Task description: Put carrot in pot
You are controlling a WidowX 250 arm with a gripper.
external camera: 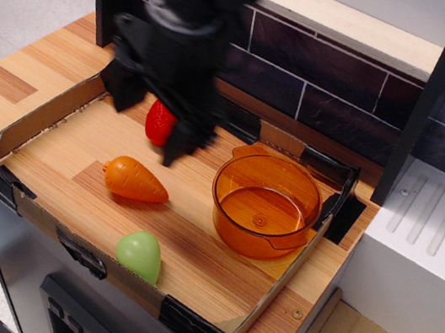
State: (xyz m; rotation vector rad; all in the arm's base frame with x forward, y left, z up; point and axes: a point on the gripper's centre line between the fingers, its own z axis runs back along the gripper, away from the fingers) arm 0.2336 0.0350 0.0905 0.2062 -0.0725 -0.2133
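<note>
The orange carrot (pixel 136 180) lies on its side in the left half of the shallow cardboard tray (pixel 39 114), knobbed end to the left. The translucent orange pot (pixel 265 205) stands upright and empty to its right, apart from it. My black gripper (pixel 152 119) hangs above the tray's back left, just behind and above the carrot, blurred by motion. Its two fingers stand wide apart with nothing between them. It touches neither the carrot nor the pot.
A red strawberry (pixel 159 123) lies behind the carrot, partly hidden by my fingers. A pale green fruit (pixel 139 255) lies near the tray's front wall. A dark brick wall (pixel 330 82) stands behind, and a white ribbed block (pixel 432 244) to the right.
</note>
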